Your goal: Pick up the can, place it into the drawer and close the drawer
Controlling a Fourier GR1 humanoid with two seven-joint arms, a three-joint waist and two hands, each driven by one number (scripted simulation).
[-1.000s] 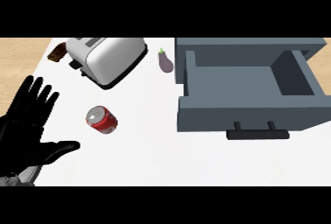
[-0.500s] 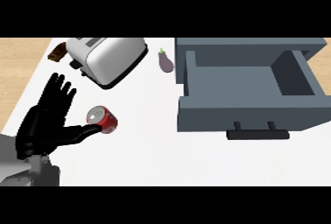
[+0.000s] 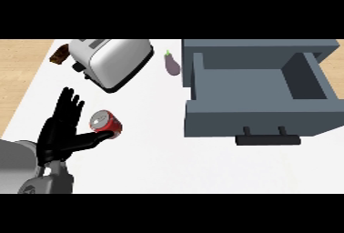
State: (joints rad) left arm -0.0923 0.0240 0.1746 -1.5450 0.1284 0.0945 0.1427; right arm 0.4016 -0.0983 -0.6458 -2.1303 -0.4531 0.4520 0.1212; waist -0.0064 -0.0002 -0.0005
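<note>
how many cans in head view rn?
1. The red metal can lies on the white counter, left of the open grey drawer, against the black left hand's thumb. None visible inside the drawer.

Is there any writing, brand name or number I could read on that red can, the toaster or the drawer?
No readable text anywhere in the head view.
Red can: plain red side and a silvery top, no label legible.
Toaster: bare metal, no brand or marks to read.
Drawer: plain grey, no sign or number.
Eggplant and left hand: nothing written on them.
</note>
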